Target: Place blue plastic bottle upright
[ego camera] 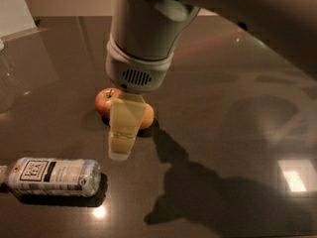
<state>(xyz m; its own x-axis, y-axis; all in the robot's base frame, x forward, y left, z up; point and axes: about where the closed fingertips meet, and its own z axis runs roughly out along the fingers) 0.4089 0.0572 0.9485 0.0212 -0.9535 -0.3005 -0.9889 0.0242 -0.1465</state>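
Note:
The blue plastic bottle point(52, 176) lies on its side on the dark table point(223, 108) at the front left. Its ribbed base points right and its label with a dark text panel faces up. The cap end reaches the left edge of the view. My gripper point(119, 152) hangs from the grey wrist point(141, 43), pointing down. It is above the table, just right of and behind the bottle's base, apart from it and holding nothing that shows.
A red apple point(105, 100) and an orange point(146, 118) sit side by side behind the gripper, the orange partly hidden by it. A clear glass vessel point(5, 83) stands at the left edge. A white board point(15, 9) is at the back left.

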